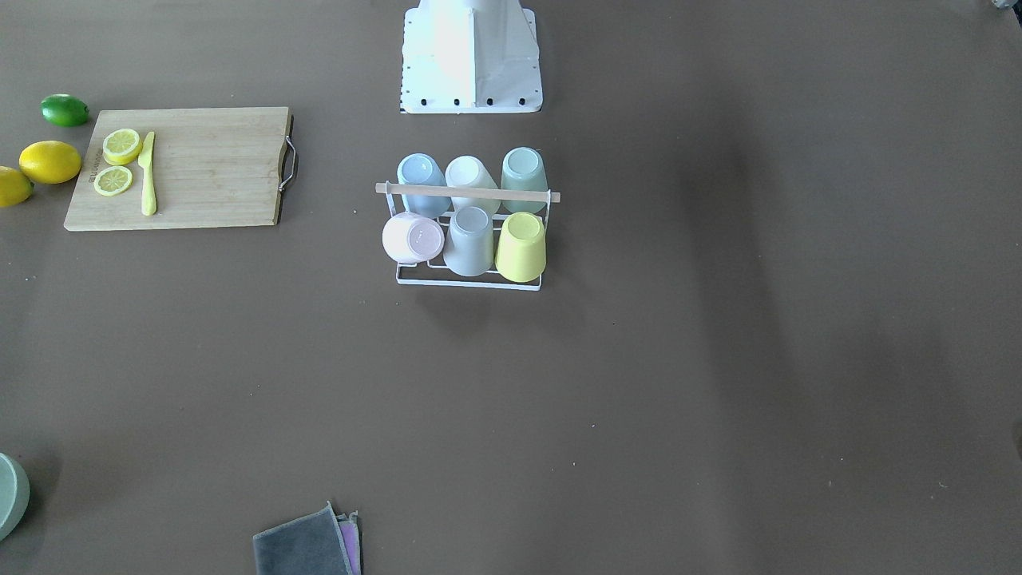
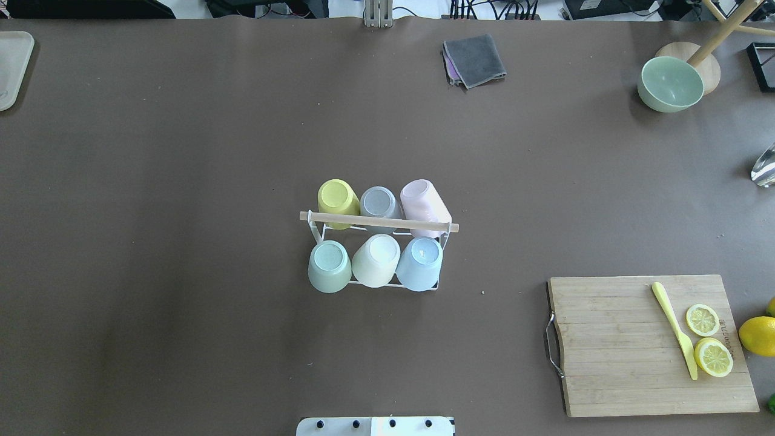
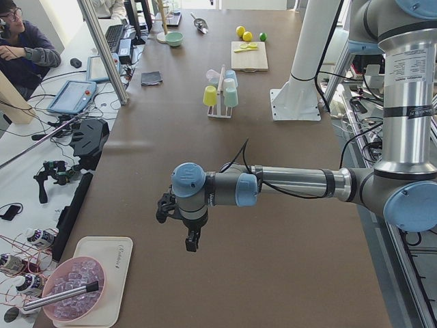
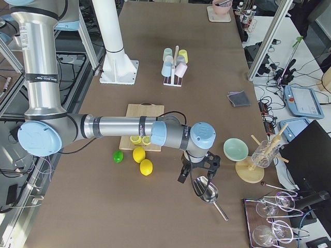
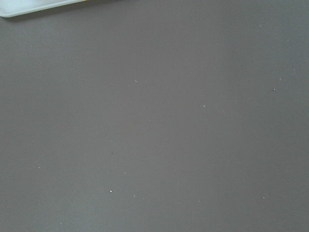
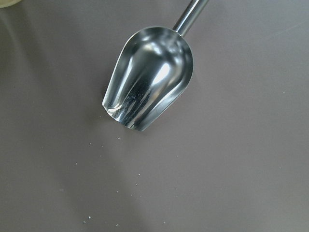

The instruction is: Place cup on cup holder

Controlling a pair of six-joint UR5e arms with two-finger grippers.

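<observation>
Prongs of the white wire cup holder [image 2: 378, 222] held six upside-down pastel plastic cups [image 2: 375, 260] steady. Far from it hung the left gripper [image 3: 192, 240] and right gripper [image 4: 183, 176]; both were wide open and empty.

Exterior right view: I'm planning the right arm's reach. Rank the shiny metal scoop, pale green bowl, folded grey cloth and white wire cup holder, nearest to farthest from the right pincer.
1. Shiny metal scoop: just under the right pincer.
2. Pale green bowl: beside it, toward the operators' edge.
3. Folded grey cloth: farther along that edge.
4. White wire cup holder: farthest, mid-table.
</observation>
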